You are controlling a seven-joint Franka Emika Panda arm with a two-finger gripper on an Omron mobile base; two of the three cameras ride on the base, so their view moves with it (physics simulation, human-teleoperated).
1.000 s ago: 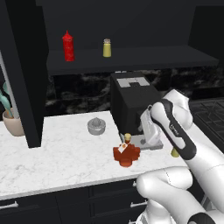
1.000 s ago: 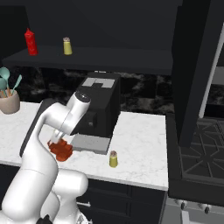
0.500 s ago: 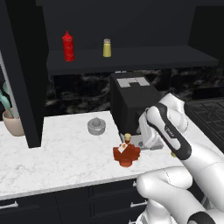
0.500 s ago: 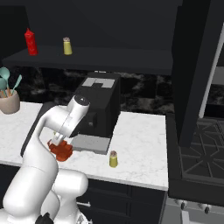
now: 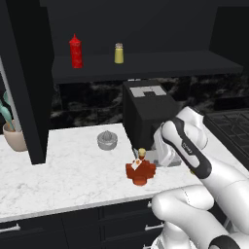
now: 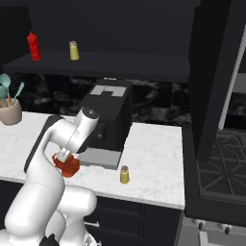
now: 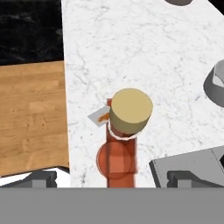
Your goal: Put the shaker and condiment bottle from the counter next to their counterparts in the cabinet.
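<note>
The condiment bottle (image 5: 140,171) (image 7: 130,111), orange-red with a yellowish cap and a white tag, stands on the white marble counter (image 5: 73,175) in front of the coffee machine. My gripper (image 7: 113,178) (image 5: 152,158) is open, a finger on each side of the bottle, not touching it. The small yellow shaker (image 6: 124,175) stands apart near the counter's front edge. In the black cabinet (image 5: 146,65) the counterparts stand on the shelf: a red squeeze bottle (image 5: 75,51) and a yellow shaker (image 5: 118,53).
A black coffee machine (image 5: 146,109) stands right behind the bottle, its grey tray (image 7: 192,164) beside my finger. A grey juicer (image 5: 107,140) sits to the left, a utensil pot (image 6: 9,113) further left. A tall black panel (image 5: 29,82) comes down to the counter. A stove (image 6: 216,158) lies to the right.
The arm has shifted slightly, bringing the hand a little closer around the condiment bottle. The bottle and the shaker have not moved, and the gripper stays open.
</note>
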